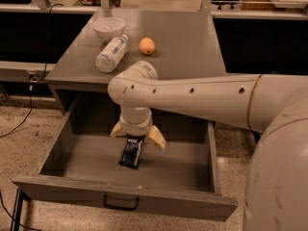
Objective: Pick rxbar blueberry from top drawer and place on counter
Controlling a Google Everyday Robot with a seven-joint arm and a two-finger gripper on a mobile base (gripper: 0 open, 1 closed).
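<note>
In the camera view, the top drawer (pixel 57 186) was pulled out below the front edge of the worktop (pixel 187 37). The rxbar blueberry (pixel 132 153) lay flat on the drawer floor, near the middle. The big white arm (pixel 202 97) bent down into the drawer. Its claw (pixel 138 139) hung right over the far end of the bar. Its two pale fingers (pixel 156 137) were spread wide, one on each side of the bar.

Near the worktop's back left corner sat a white bowl (pixel 109 28). A clear bottle (pixel 111 53) lay on its side in front of the bowl, by the left edge. An orange (pixel 147 45) sat just beside the bottle.
</note>
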